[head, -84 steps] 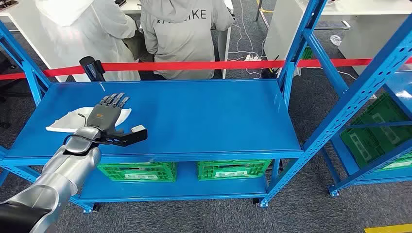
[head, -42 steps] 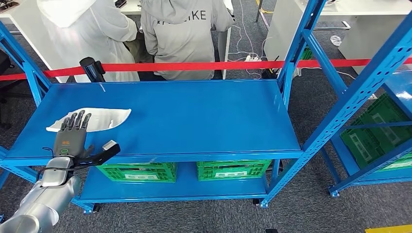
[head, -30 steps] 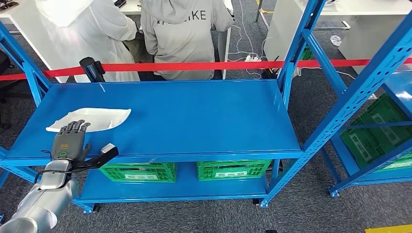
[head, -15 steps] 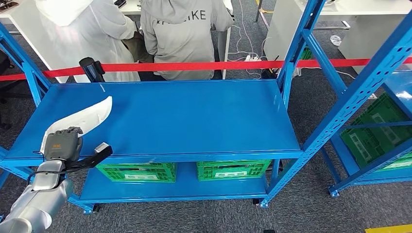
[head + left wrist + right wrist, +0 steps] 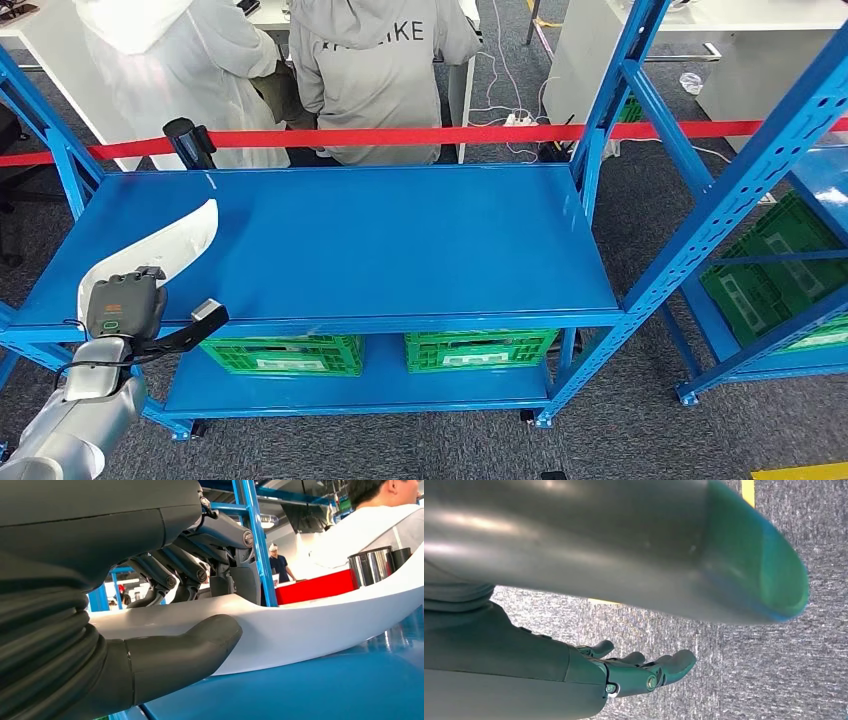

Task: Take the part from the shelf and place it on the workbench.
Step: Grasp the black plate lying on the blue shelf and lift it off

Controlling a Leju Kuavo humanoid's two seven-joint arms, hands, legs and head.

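White part (image 5: 165, 247) sits gripped in our left hand (image 5: 124, 305), fingers (image 5: 165, 575) curled over it, thumb beneath; its far end tilts up above the blue shelf (image 5: 400, 240) by the front-left corner. Our right hand (image 5: 634, 672) hangs over grey carpet (image 5: 774, 680), holding nothing, fingers loosely apart.

Bright, even overhead light; glare streaks the blue shelf (image 5: 400, 240). Head view sharp; wrist views blur up close.

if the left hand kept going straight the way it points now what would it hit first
Judging by the head view, the left hand points up the blue shelf, gripping the white part. That line leads toward the black post holding the red tape, though depth is uncertain.
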